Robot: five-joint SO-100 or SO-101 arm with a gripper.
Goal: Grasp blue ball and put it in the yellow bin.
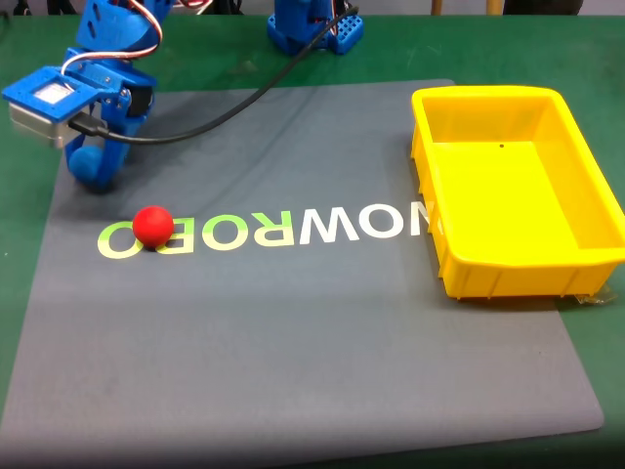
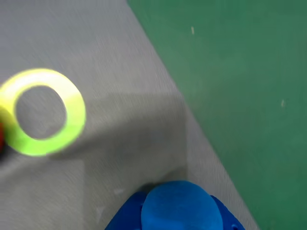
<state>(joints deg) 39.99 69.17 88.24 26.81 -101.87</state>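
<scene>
My gripper (image 1: 93, 171) is down on the grey mat (image 1: 293, 332), closed around the blue ball (image 2: 181, 206) at the mat's left edge. A red ball (image 1: 152, 226) lies nearby. The yellow bin (image 1: 586, 156) sits well apart, at right.

Even, bright overhead light with soft shadows; the wrist view is blurred.
</scene>
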